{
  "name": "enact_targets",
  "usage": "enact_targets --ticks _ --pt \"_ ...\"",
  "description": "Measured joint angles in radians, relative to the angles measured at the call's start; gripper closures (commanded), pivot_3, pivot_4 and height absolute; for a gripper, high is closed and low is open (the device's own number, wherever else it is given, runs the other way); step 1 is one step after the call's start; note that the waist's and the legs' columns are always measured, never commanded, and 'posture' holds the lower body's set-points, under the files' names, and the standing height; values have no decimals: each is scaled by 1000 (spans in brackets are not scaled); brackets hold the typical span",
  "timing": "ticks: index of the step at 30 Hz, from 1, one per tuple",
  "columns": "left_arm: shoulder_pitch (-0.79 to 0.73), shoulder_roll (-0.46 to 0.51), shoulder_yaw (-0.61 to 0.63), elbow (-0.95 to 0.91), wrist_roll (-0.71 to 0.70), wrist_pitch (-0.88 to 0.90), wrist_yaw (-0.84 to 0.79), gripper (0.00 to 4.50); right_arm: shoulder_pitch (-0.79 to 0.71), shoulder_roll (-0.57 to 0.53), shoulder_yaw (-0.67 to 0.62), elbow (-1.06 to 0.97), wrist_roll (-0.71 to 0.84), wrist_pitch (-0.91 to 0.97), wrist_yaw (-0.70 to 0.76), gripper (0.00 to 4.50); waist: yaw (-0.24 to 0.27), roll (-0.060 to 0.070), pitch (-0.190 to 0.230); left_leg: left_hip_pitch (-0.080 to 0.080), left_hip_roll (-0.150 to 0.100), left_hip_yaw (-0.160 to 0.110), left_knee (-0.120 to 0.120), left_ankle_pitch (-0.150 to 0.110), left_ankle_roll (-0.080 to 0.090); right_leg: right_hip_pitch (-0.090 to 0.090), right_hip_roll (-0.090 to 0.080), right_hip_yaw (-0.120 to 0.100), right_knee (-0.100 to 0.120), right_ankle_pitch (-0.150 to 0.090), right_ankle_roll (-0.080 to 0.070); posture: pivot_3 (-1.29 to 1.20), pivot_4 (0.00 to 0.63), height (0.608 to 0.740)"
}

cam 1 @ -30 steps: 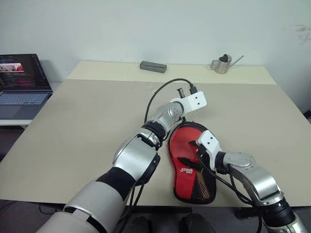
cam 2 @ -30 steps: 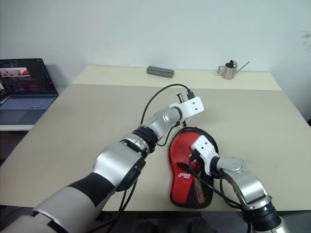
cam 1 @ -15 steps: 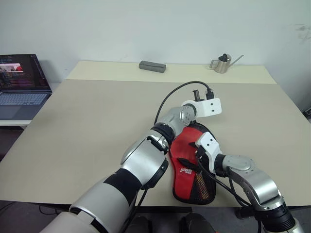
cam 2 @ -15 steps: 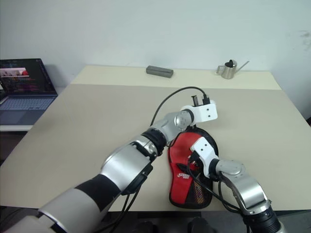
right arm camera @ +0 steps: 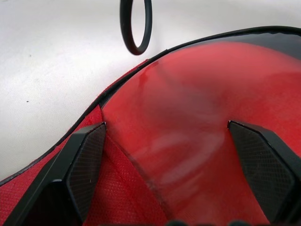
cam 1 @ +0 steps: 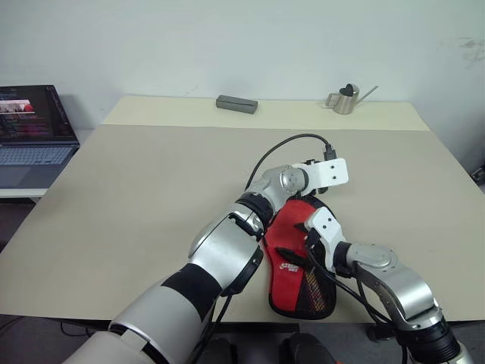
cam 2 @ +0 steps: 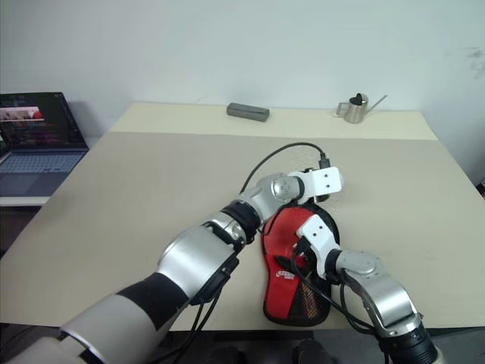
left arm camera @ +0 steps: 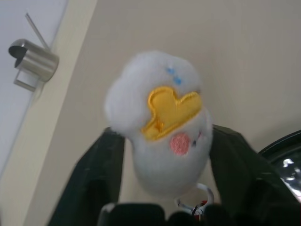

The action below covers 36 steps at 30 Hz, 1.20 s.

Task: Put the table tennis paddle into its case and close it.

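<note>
A: Left eye view: where's the case (cam 1: 301, 262)?
B: On the counter (cam 1: 136, 189) near its front edge, lying with its lid down, long axis front to back, round end away from the robot.
A: Fingers?
B: Left fingers (left arm camera: 96, 176) parted around the charm (left arm camera: 162, 125); right fingers (right arm camera: 82, 162) spread over the paddle (right arm camera: 207, 127).

Fluffy white plush charm with stitched yellow patch (left arm camera: 160, 127), soft and matt, between the left gripper's (left arm camera: 162, 188) matt black fingers. Black fabric case, red woven outer panel, rough. Glossy smooth clear plastic window over the red paddle face (right arm camera: 197, 141) between the right gripper's (right arm camera: 174, 174) textured black fingers. Brushed metal watering can (left arm camera: 33, 61).
</note>
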Motion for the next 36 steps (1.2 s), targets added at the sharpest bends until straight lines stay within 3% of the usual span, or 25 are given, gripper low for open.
enact_targets --ticks 2,19,25,31,36 --pt "0 0 10 -2 -19 -9 -34 23 -6 -1 2 7 2 0 2 0 -1 0 0 0 0 0 0 0 0 0 0 0 1 0 0 0 150 740" --pt "6 37 270 -133 -391 -139 -563 23 -109 -9 32 130 6 -41 79 0 -17 1 -1 5 1 2 1 0 0 2 2 3 5 0 0 0 150 740" --pt "92 242 302 -298 -467 -134 -698 23 -128 -14 36 169 8 -67 111 0 -26 3 -3 13 1 2 0 0 0 9 2 3 5 0 -1 0 150 740" --pt "271 530 311 -502 -517 25 -803 23 -122 -45 20 177 12 -94 150 0 -18 2 -2 9 1 0 1 0 0 7 0 1 3 0 -1 0 150 740" --pt "478 642 294 -846 -616 246 -927 23 -125 -74 -3 200 15 -116 178 0 1 2 -3 10 1 0 2 0 0 8 -1 1 4 0 -1 0 150 740"
